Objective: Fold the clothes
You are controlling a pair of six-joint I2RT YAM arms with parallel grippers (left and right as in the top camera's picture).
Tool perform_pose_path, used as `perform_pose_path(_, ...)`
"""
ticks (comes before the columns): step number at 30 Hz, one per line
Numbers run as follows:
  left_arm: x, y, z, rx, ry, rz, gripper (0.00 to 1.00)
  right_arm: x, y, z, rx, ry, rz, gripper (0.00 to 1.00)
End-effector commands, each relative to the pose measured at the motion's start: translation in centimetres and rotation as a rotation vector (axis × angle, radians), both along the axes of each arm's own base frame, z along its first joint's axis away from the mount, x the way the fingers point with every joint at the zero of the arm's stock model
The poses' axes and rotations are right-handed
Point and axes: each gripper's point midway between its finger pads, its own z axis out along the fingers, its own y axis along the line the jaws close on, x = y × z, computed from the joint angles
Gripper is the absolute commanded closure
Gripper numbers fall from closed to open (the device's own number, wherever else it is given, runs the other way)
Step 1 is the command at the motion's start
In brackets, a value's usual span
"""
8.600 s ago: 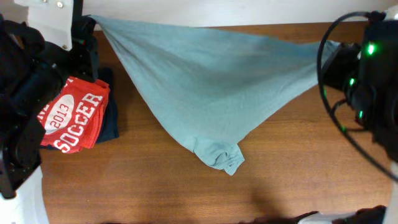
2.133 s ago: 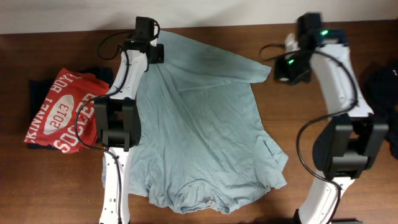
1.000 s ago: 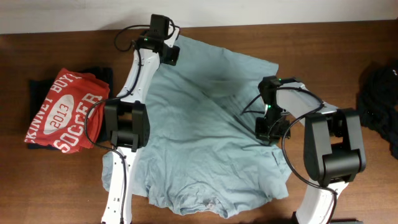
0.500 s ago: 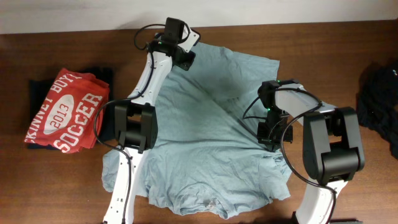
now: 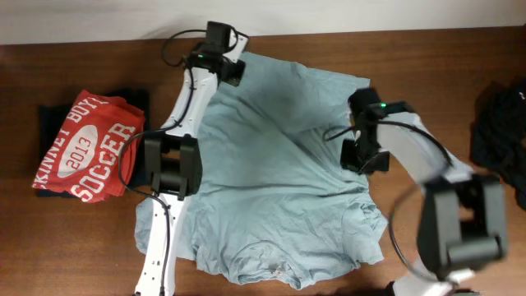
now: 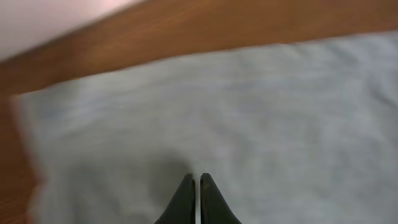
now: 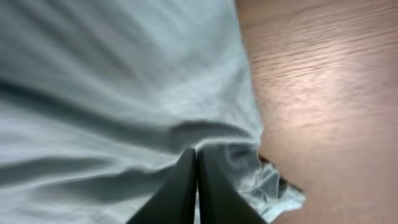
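Note:
The clothes, a pale grey-blue t-shirt (image 5: pixel 271 189), lie spread on the wooden table (image 5: pixel 444 74) with the collar toward the near edge. My left gripper (image 5: pixel 232 74) is at the shirt's far left corner. In the left wrist view its jaws (image 6: pixel 197 178) are shut just above flat fabric (image 6: pixel 280 124), with nothing visible between them. My right gripper (image 5: pixel 366 158) is at the shirt's right edge. In the right wrist view it (image 7: pixel 197 152) is shut, and a raised fold of the shirt (image 7: pixel 124 93) gathers at its tips. A bunched sleeve edge (image 7: pixel 273 186) lies beside them.
A folded red t-shirt with white lettering (image 5: pixel 82 156) rests on a dark garment (image 5: pixel 138 103) at the left. A black garment (image 5: pixel 497 136) lies at the right edge. Cables loop over both arms. Bare wood (image 7: pixel 323 93) borders the shirt on the right.
The right gripper has moved well down the table and to the left, to the shirt's edge. The left gripper has moved well to the right, to the far corner. Both stay shut.

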Motion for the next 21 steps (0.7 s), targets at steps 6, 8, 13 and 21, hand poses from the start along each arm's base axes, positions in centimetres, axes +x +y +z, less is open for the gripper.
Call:
perform_pose_path(6,0.8,-1.9,3.0,-0.131,-0.039,-0.001,0.94,2.3,0.9,1.8,0.043,-0.129,0.018,0.94)
perform_pose_path(8,0.1,-4.6,4.2,-0.208,-0.03,-0.082,0.94,2.9,1.5,1.1,0.07,-0.135,0.038,0.96)
perform_pose_path(13,-2.7,-10.1,4.5,-0.268,0.009,-0.275,0.93,5.4,2.4,-0.3,0.109,-0.193,0.043,0.96)
perform_pose_path(21,-6.1,-12.9,0.8,-0.137,0.089,-0.406,0.95,7.5,3.7,-3.0,0.168,-0.221,0.059,0.96)
